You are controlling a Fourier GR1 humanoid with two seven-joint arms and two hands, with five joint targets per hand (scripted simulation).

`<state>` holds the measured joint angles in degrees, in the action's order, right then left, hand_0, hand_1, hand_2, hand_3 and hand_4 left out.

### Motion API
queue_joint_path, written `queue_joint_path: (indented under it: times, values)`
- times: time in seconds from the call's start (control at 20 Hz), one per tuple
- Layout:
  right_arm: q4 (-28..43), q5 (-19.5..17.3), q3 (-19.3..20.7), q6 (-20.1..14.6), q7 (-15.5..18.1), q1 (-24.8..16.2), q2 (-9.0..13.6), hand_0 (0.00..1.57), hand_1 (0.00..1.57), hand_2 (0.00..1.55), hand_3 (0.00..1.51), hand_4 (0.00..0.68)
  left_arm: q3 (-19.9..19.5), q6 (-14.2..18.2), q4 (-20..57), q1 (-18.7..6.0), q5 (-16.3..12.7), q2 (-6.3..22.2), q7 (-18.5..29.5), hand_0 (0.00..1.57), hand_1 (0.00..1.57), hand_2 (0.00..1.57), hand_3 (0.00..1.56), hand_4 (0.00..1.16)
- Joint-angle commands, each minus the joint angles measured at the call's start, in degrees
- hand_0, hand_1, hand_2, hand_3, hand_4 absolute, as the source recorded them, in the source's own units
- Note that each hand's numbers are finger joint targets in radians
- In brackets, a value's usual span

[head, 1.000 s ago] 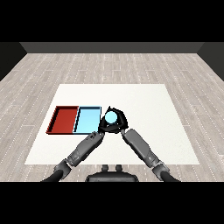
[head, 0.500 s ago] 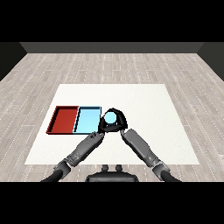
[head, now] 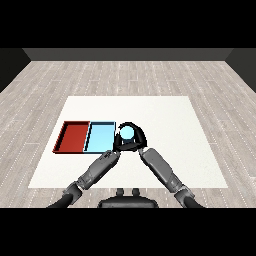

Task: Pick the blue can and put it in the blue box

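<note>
The right hand (head: 134, 143) has its black fingers (head: 141, 133) curled in an arc round the blue can (head: 127, 133), holding it; the curve of the fingers runs from about twelve o'clock of the can round its three o'clock side and down to the palm at six o'clock. The can shows its pale blue top, and it sits just beside the right edge of the blue tray (head: 100, 137), at the tray's three o'clock, not inside it. Whether the can rests on the table or is lifted off it I cannot tell.

The left hand (head: 110, 154) lies at about seven o'clock of the can, close to the near right corner of the blue tray. Its fingers are too dark and too small here to say whether they are spread or curled. It appears to hold nothing.

From each hand a grey forearm runs back to the lower edge of the view, the right forearm (head: 161, 170) toward five o'clock and the left forearm (head: 90, 174) toward seven o'clock, so the two form a V that meets near the can.

The red tray (head: 73, 136) touches the blue tray on its nine o'clock side. Both trays lie on the white table (head: 170, 120), left of its middle. Round the table is a grey plank floor (head: 125, 75).
</note>
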<state>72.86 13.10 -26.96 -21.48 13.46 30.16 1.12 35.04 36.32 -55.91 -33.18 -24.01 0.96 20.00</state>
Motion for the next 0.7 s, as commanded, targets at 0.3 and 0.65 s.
queue_joint_path:
  times: [0.3,0.65]
  values:
    - [4.3,-6.5,0.9,0.4,-5.4,-1.6,-0.8,0.0,0.0,0.0,0.0,0.0,-1.7,0.7,-2.8,2.0,3.8,-0.9,-2.9,1.57,1.57,1.57,1.48,1.14]
    - [1.2,-5.5,6.1,0.9,0.1,-4.8,-1.0,0.0,0.0,0.0,0.0,0.0,-1.6,0.4,-3.1,4.4,3.9,-1.0,-1.4,1.57,1.57,1.57,1.49,1.15]
